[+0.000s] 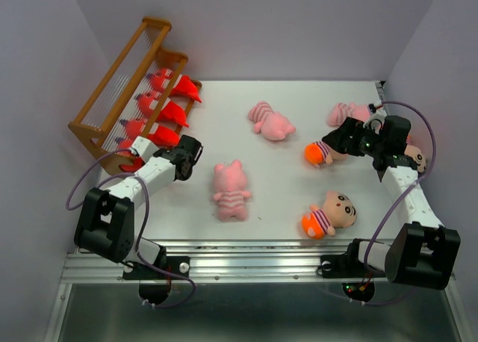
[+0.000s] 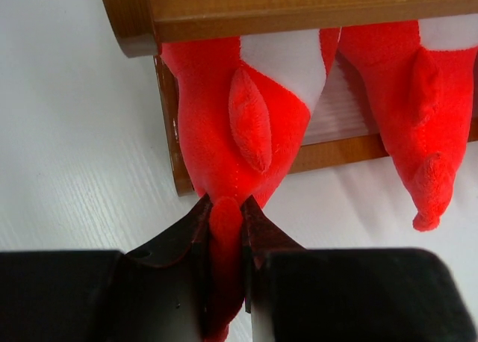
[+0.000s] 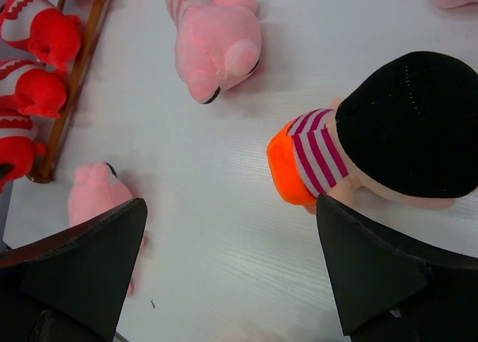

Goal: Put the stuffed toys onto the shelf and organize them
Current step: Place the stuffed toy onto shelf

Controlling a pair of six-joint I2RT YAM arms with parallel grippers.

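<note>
Shelf [image 1: 123, 73], slatted brown wood, stands upper left, four plush red monsters [image 1: 168, 107] along its front. Left gripper [image 2: 224, 207], nearly closed, pinches the lowest monster's [image 2: 246, 125] soft tail. Right gripper [image 3: 230, 204] gapes empty beside a striped boy doll [image 3: 314, 155].

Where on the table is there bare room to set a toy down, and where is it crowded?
Bare: the table between the red monsters and the back pig, and the near strip between the front pig and front doll. Crowded: the right side, around the right gripper.
</note>
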